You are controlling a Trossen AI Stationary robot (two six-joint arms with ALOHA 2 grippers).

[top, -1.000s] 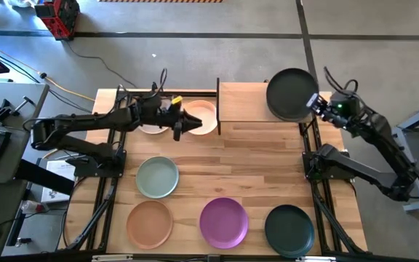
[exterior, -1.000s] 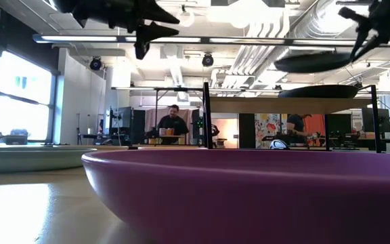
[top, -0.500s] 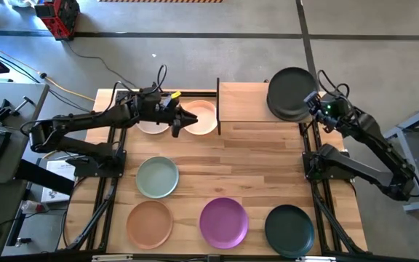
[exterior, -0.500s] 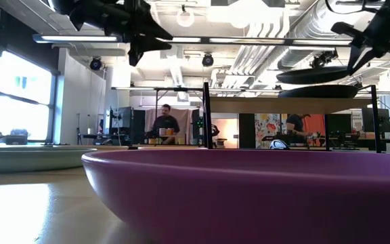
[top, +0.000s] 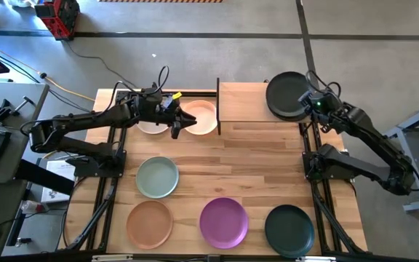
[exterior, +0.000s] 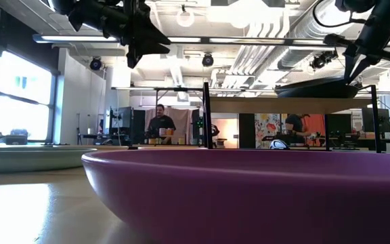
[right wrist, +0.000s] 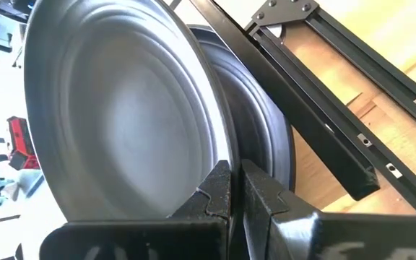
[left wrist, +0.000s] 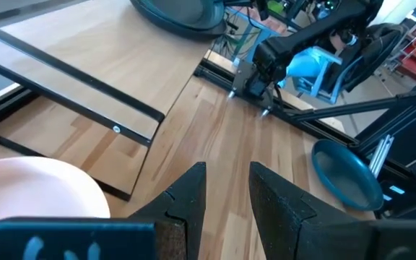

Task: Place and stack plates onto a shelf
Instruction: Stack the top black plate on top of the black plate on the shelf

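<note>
Left gripper (top: 192, 122) hovers spread over the peach plate (top: 201, 116); right gripper (top: 308, 97) pinches the black plate (top: 285, 94) rim on the shelf (top: 246, 102) stack. An off-centre release could slide it off

The shelf (top: 257, 102) stands at the back of the counter (top: 260, 171). Two plates (top: 288, 94) sit stacked on its right end. Left of the shelf, two more plates (top: 198, 116) lie side by side. Four plates (top: 224, 222) lie nearer the front, one behind three in a row
</note>
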